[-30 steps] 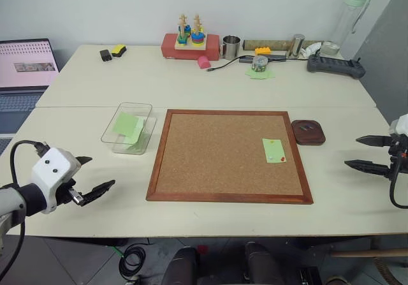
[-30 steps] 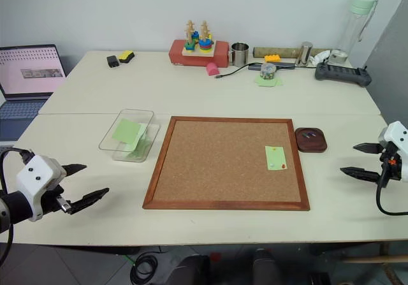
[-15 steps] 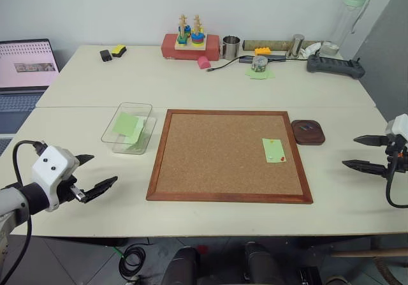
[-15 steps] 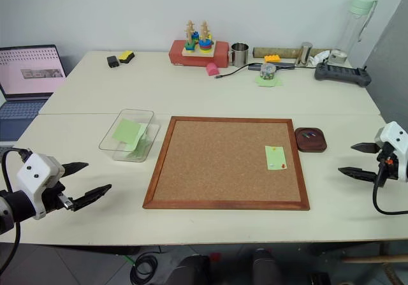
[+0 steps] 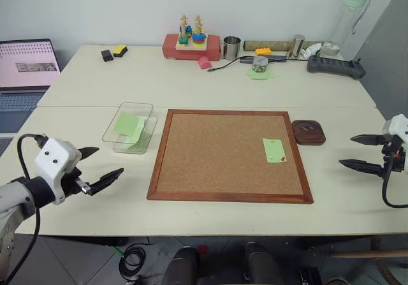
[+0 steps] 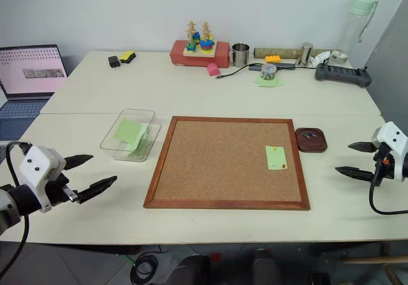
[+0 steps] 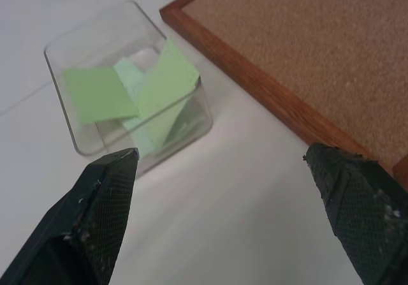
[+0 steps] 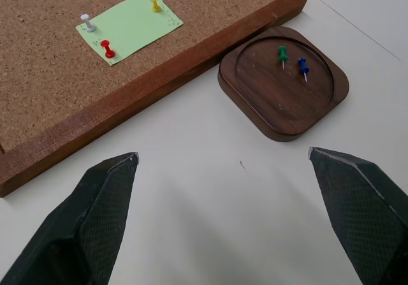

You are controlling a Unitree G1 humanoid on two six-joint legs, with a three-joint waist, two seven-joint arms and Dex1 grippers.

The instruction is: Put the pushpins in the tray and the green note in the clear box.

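Right gripper (image 5: 358, 151) hangs with its fingers spread wide and empty, just off the cork board's (image 5: 223, 154) right edge. The green note (image 8: 129, 25) sits pinned on that board's right side by white, red and yellow pushpins (image 8: 107, 49), the tray (image 8: 284, 81) just beside the frame between note and gripper. Left gripper (image 5: 99, 168), fingers also wide apart, hovers left of the board, near the clear box (image 5: 130, 127).

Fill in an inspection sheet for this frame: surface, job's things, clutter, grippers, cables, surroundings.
Surface: pale table.
Job's things: note on cork board, held by three pins; tray right of the board holds two pins; box left of the board holds green notes.
Clutter: stacking toy, cup, bottle along the far edge.
Grippers: left gripper and right gripper open, holding nothing.
Cables: black cable at the far edge.
Surroundings: laptop at left.
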